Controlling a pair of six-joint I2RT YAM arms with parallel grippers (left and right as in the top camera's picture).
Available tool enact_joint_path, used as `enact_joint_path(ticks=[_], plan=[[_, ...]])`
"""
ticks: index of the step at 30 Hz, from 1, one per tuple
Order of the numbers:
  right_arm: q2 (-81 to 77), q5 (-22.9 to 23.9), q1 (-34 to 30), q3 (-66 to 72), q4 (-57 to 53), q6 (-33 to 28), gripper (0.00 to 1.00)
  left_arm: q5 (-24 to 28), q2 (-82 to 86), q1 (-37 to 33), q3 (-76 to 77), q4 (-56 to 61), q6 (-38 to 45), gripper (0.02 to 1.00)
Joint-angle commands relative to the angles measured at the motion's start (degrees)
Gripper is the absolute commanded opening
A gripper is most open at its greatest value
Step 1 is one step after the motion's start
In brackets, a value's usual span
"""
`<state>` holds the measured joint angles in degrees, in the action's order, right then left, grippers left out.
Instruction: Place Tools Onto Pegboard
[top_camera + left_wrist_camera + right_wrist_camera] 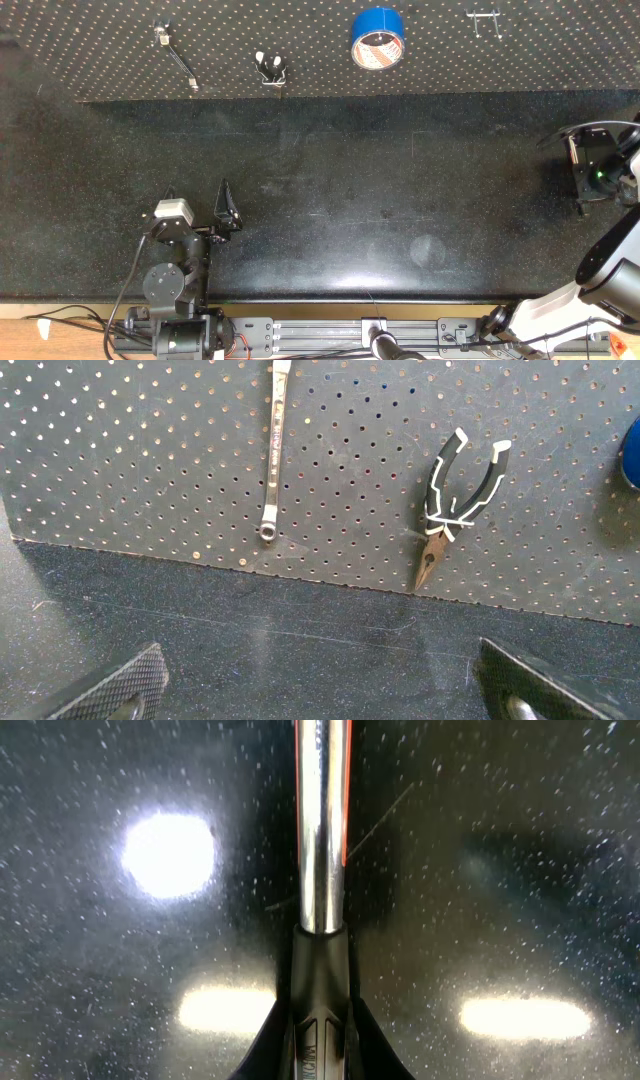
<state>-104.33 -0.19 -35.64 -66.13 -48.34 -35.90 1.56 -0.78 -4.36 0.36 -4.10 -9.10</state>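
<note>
A silver wrench (176,57) (272,450) and black-and-white pliers (270,68) (455,500) hang on the pegboard (100,50) at the far side of the table. A blue tape roll (378,38) hangs further right on the board. My left gripper (197,202) (325,700) stands open and holds nothing, low over the table and facing the board. At the table's right edge my right gripper (587,172) (320,955) is shut on a tool with a chrome shaft (320,820), which it holds just above the black tabletop. The rest of that tool is hidden.
An empty metal hook (485,22) sticks out of the pegboard's upper right. The black tabletop (400,200) lies bare between the two arms. Bright lamp reflections show on it under the right gripper.
</note>
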Motion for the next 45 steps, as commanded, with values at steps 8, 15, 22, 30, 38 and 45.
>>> enact_joint_path(ticks=[8,15,22,30,38,45], plan=[[23.2,-26.8,1.5,-0.9,0.9,3.8,0.075,0.8,0.6,-0.3,0.0,-0.4,-0.5,0.996],[32.0,-27.5,12.7,-0.9,6.4,11.6,0.073,0.8,0.6,-0.3,0.0,-0.5,-0.5,0.996],[33.1,-27.2,24.1,-0.9,17.6,16.9,0.075,0.8,0.6,-0.3,0.0,-0.4,-0.5,0.996],[30.6,-25.4,27.3,-0.9,17.8,18.6,0.075,0.8,0.6,-0.3,0.0,-0.4,-0.5,0.996],[26.4,-24.5,27.3,-0.9,17.8,19.2,0.075,0.8,0.6,-0.3,0.0,-0.4,-0.5,0.996],[22.8,-24.5,27.3,-0.9,17.8,19.2,0.077,0.8,0.6,-0.3,0.0,-0.4,-0.5,0.993]])
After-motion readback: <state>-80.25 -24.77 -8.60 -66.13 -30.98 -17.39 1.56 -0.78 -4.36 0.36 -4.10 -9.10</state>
